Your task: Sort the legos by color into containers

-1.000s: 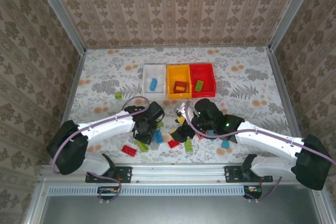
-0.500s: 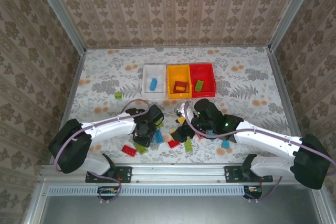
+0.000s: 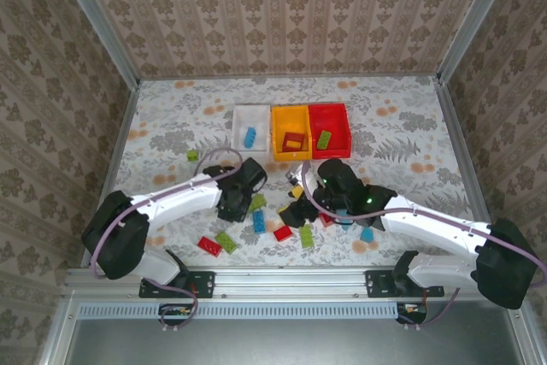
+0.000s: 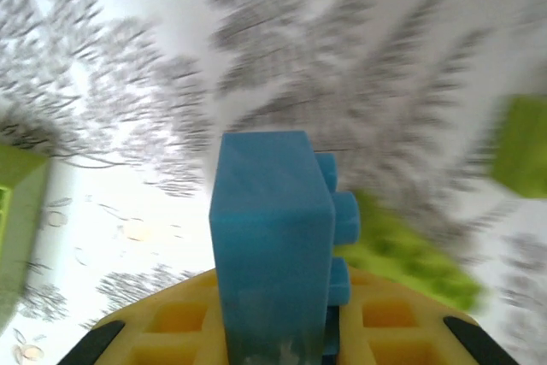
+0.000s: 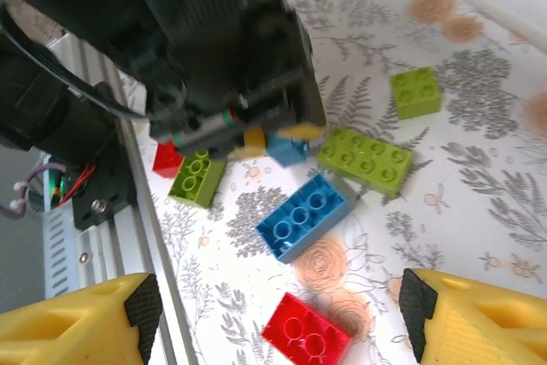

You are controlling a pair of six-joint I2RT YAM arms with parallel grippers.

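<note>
Nearest the arm bases, we record loose studded plastic bricks scattered on the floral-patterned table. They include a red brick, a lime green brick, a second red brick and a blue brick.

Just beyond these, the right gripper hangs low over the scatter. Its jaws are spread wide with nothing between them. Beside it, the left gripper is pinching a small blue studded plastic brick. That brick is clear of the table, and its studs point sideways in the wrist view.

Handling assessment: we judge this brick light, rigid and glossy. It will not deform, but it could pivot or slip if caught by a corner. The soundest hold is across two flat opposite walls, away from the studs, but the present grip appears to be across the studs and underside.

Farthest out, three open rectangular plastic bins stand in a row, side by side:
- The white bin contains a blue piece.
- The orange-yellow bin contains a red piece.
- The red bin contains a lime green piece.

On that evidence, we judge the white bin to be the destination for the held brick. A stray green brick lies well apart from the rest, to the left.
</note>
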